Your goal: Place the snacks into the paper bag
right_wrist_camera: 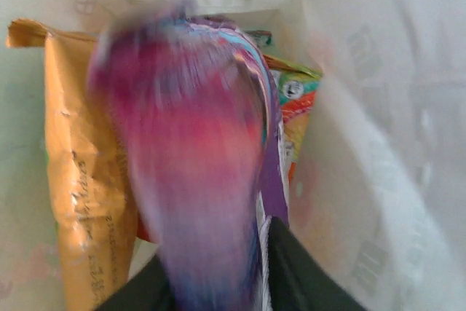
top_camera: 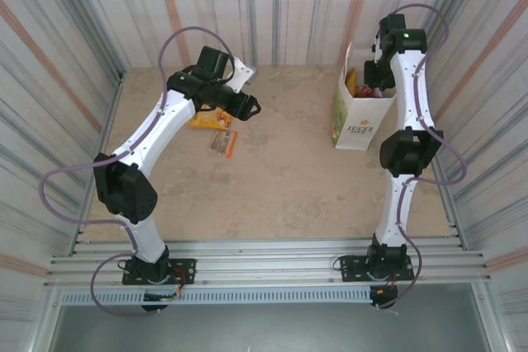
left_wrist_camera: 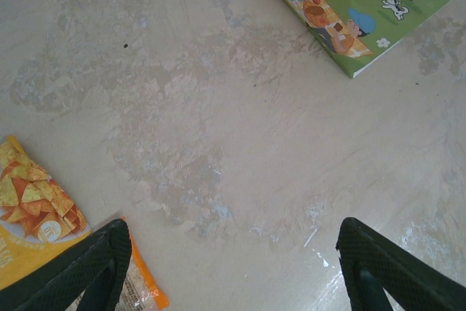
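Hovering over the table (left_wrist_camera: 218,107): left gripper (left_wrist_camera: 233,234), jaws wide, nothing in them
Right gripper (top_camera: 379,68): at the paper bag (top_camera: 356,125) mouth, grip can't tell
Purple packet (right_wrist_camera: 196,158): blurry, inside bag
On table: chips packet (left_wrist_camera: 29,216), small orange-and-brown packet (left_wrist_camera: 364,12)

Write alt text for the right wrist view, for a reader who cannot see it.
A motion-blurred purple-pink snack packet sits between the dark fingers of the right tool, inside the white paper bag. An orange packet stands against the bag's left wall, and a green-orange packet shows behind the purple one.
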`<action>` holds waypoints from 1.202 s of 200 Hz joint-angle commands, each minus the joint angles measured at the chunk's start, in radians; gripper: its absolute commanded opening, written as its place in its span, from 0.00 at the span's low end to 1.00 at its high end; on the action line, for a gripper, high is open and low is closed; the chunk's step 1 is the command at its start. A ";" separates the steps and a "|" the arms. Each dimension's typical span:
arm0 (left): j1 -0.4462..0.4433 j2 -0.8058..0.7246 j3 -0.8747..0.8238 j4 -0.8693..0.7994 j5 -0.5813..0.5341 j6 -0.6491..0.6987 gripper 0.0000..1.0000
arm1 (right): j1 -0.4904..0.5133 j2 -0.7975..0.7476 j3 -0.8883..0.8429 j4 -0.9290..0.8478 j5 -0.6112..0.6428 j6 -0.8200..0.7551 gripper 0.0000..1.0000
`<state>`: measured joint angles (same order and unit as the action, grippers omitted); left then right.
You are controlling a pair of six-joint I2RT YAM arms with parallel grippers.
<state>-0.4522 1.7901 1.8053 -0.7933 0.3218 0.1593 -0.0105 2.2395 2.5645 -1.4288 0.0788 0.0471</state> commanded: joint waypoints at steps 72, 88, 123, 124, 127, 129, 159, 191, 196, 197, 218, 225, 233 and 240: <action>0.006 0.025 0.057 -0.043 0.035 -0.015 0.77 | -0.005 -0.043 0.046 0.034 -0.105 0.004 0.47; 0.006 0.025 0.056 -0.043 0.038 -0.016 0.77 | -0.011 -0.033 0.045 0.031 -0.130 0.004 0.46; 0.006 0.017 0.049 -0.044 0.030 -0.013 0.76 | -0.025 0.013 0.045 0.045 -0.233 0.019 0.34; 0.007 0.017 0.048 -0.044 0.029 -0.013 0.76 | -0.025 0.014 0.045 0.046 -0.237 0.019 0.34; 0.006 0.017 0.049 -0.044 0.029 -0.013 0.76 | -0.026 0.017 0.045 0.049 -0.244 0.021 0.33; 0.006 0.016 0.048 -0.044 0.028 -0.012 0.76 | -0.025 0.021 0.045 0.052 -0.251 0.023 0.33; 0.007 0.021 0.049 -0.047 0.024 -0.007 0.76 | -0.026 0.064 0.043 0.084 -0.333 0.048 0.31; 0.006 0.027 0.053 -0.051 0.023 -0.004 0.76 | -0.023 0.099 0.043 0.097 -0.365 0.066 0.31; 0.006 0.027 0.053 -0.051 0.025 -0.005 0.76 | -0.023 0.103 0.042 0.098 -0.366 0.066 0.31; 0.006 0.027 0.054 -0.051 0.025 -0.005 0.76 | -0.023 0.104 0.043 0.098 -0.367 0.065 0.31; 0.006 0.025 0.057 -0.056 0.025 -0.004 0.76 | -0.020 0.097 0.043 0.100 -0.371 0.067 0.33; 0.006 0.024 0.058 -0.057 0.025 -0.007 0.76 | -0.017 0.084 0.043 0.103 -0.367 0.069 0.34; 0.006 0.023 0.061 -0.057 0.026 -0.014 0.76 | -0.015 0.063 0.043 0.106 -0.365 0.069 0.35; 0.006 0.021 0.062 -0.059 0.029 -0.020 0.76 | -0.011 0.040 0.043 0.111 -0.359 0.068 0.36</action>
<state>-0.4522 1.8084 1.8309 -0.8188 0.3401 0.1524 -0.0326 2.3352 2.5885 -1.3239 -0.2665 0.0975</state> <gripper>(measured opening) 0.765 0.343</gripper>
